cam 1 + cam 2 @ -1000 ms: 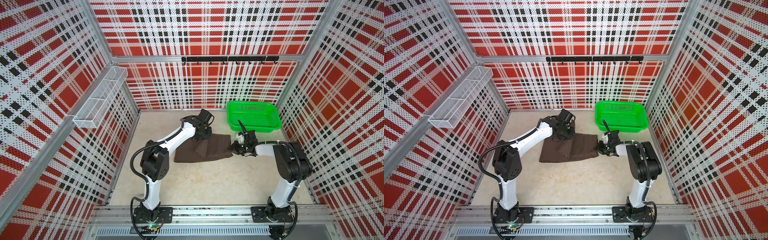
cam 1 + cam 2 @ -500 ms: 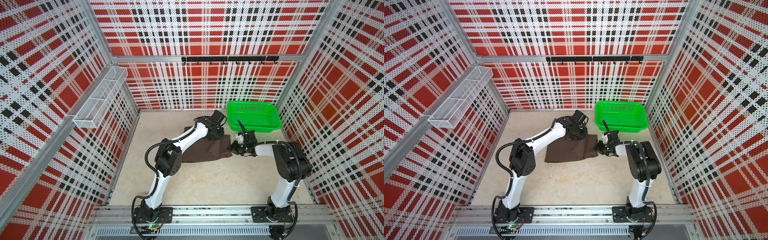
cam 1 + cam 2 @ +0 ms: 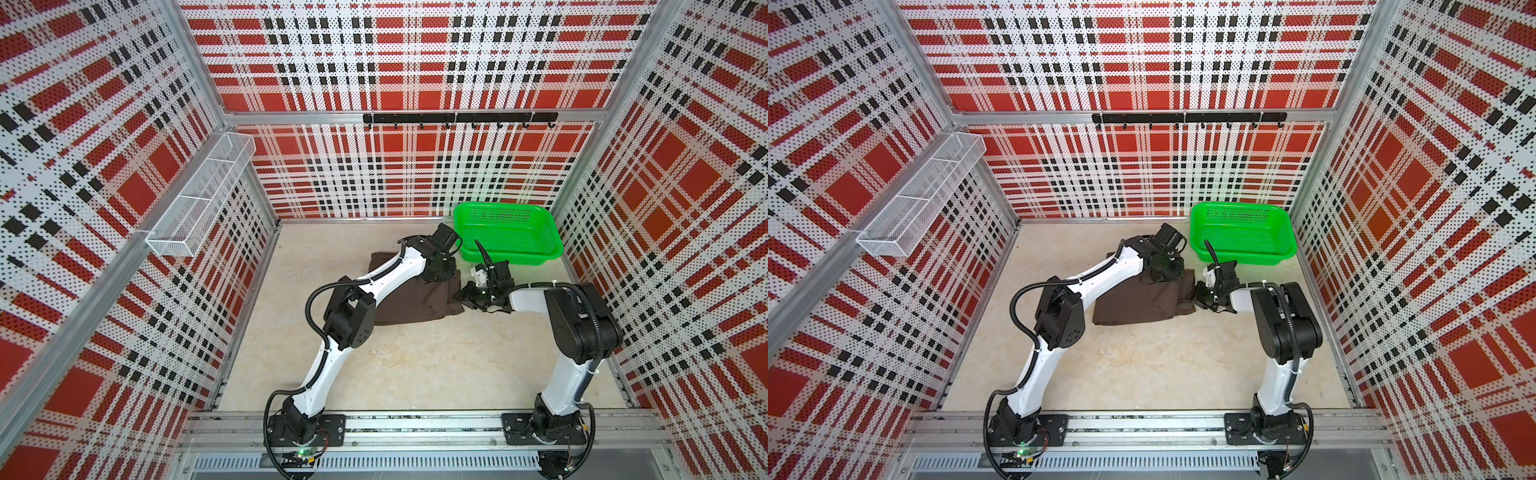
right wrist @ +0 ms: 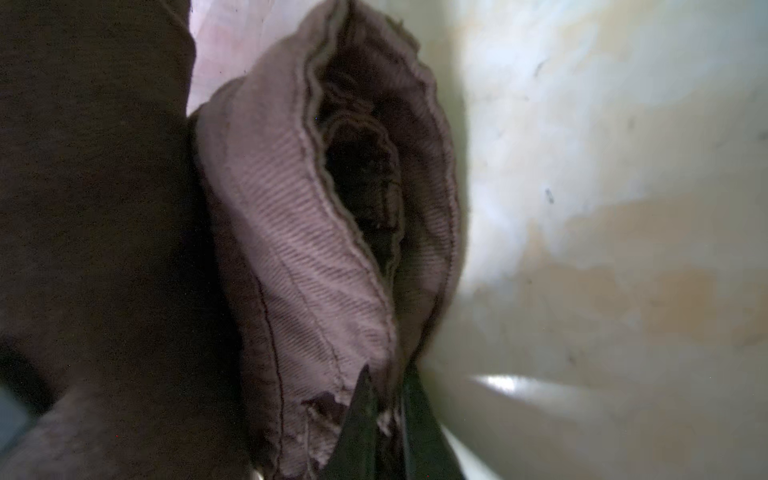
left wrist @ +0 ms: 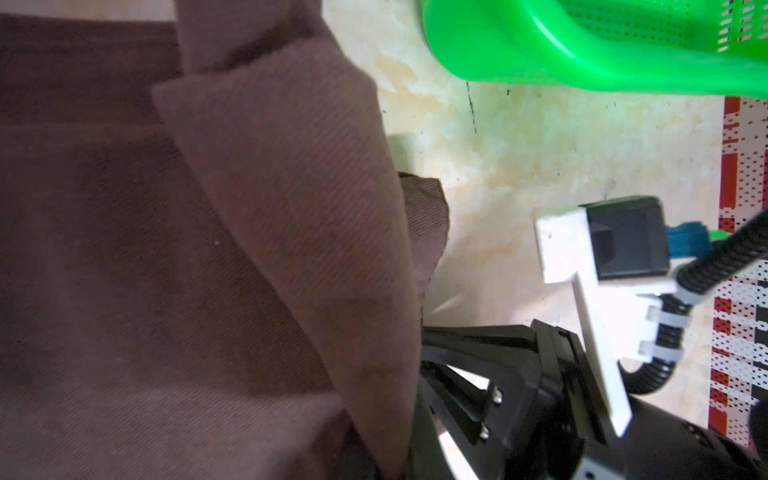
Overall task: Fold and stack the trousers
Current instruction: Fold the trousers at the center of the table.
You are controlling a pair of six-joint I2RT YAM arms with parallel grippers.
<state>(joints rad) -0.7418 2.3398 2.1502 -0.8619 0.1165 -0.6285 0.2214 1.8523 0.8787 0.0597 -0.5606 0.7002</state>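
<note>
The dark brown trousers (image 3: 415, 305) (image 3: 1142, 307) lie partly folded in the middle of the table in both top views. My left gripper (image 3: 438, 276) (image 3: 1165, 276) is over their far right part, shut on a raised flap of cloth. In the left wrist view that flap (image 5: 291, 208) rises toward the camera and hides the jaws. My right gripper (image 3: 464, 296) (image 3: 1198, 298) is low at the right edge of the trousers. The right wrist view shows it (image 4: 388, 399) shut on the stitched hem (image 4: 311, 249).
A bright green mesh basket (image 3: 515, 257) (image 3: 1246, 255) (image 5: 519, 45) stands at the back right, close behind both grippers. A white wire shelf (image 3: 199, 199) hangs on the left wall. A black hook rail (image 3: 457, 118) runs along the back wall.
My left arm has swung to the right, carrying the cloth flap across the trousers toward their right edge. The right arm has stayed where it was.
</note>
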